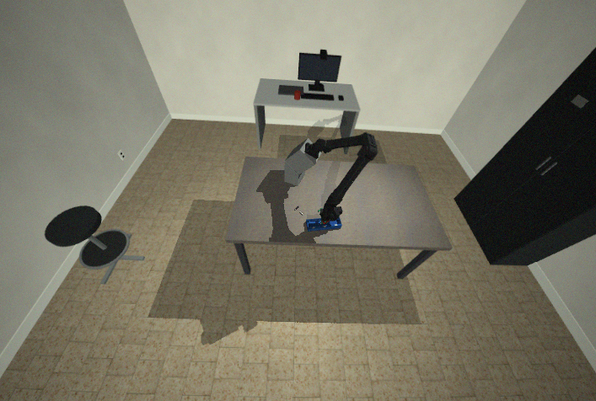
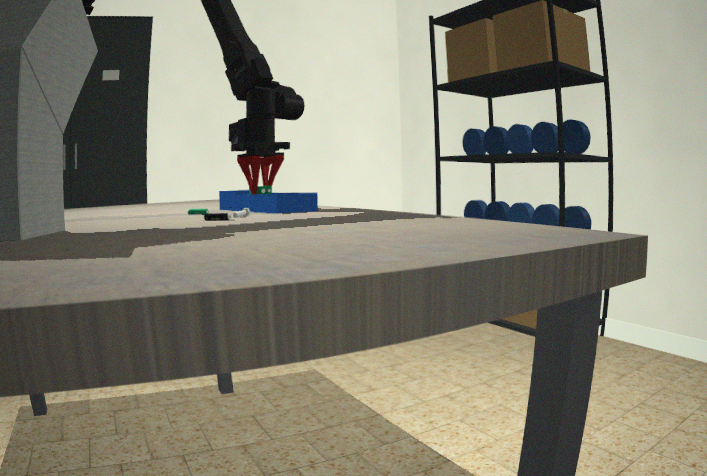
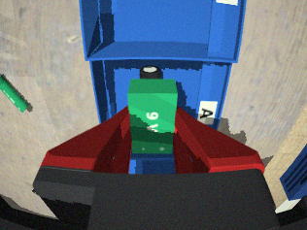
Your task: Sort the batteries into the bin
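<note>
My gripper (image 1: 325, 221) (image 2: 260, 191) (image 3: 152, 113) is shut on a green 9V battery (image 2: 264, 190) (image 3: 153, 103). It points down over the bin marked A (image 3: 220, 88), with the battery about at rim height in the side view. A black battery (image 3: 151, 73) lies in that bin, mostly hidden under the 9V battery. A thin green battery (image 2: 197, 211) (image 3: 14, 95) lies on the table beside the bins. A black cylinder (image 1: 297, 207) (image 2: 216, 216) and a small whitish thing (image 1: 301, 213) (image 2: 243, 213) also lie on the table, too small to identify.
The blue bins (image 1: 314, 228) (image 2: 297, 202) stand joined in a row near the table's front edge. Another compartment (image 3: 151, 48) adjoins bin A at the top of the wrist view. The grey angular block (image 1: 298, 168) (image 2: 40, 145) stands by the arm's base.
</note>
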You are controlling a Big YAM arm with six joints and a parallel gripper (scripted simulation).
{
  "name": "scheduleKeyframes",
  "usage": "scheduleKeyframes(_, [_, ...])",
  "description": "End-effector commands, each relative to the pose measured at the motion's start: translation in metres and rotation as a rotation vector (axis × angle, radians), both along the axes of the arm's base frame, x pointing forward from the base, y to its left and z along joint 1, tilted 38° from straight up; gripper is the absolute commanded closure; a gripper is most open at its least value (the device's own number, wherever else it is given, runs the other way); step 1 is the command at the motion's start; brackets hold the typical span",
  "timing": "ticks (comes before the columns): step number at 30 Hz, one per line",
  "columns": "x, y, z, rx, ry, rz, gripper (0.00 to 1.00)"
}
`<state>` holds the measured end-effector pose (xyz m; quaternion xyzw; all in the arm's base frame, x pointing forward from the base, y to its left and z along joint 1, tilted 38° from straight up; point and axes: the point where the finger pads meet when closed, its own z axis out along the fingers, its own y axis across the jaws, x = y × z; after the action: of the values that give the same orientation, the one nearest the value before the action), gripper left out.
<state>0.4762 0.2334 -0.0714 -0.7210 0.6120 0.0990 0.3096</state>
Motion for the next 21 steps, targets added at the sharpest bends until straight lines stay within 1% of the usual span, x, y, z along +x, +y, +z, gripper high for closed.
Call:
scheduleKeyframes(1, [0.0056,-0.0084,0.0025,0.002,-0.006,-0.018,0.78])
scheduleKeyframes(5, [0.0035,-0.0102,0.0002,0.003,-0.012,-0.016,0.78])
scheduleKeyframes(6, [0.003,-0.0094,0.0001,0.002,-0.012,-0.014,0.67])
scheduleKeyframes(12, [0.002,-0.0082,-0.0005,0.002,-0.011,-0.011,0.67])
scheduleKeyframes(13, [0.0037,-0.0037,0.0046,0.005,-0.012,-0.007,0.67])
scheduleKeyframes(21, [0.0036,-0.0039,0.0044,0.005,-0.012,-0.007,0.67])
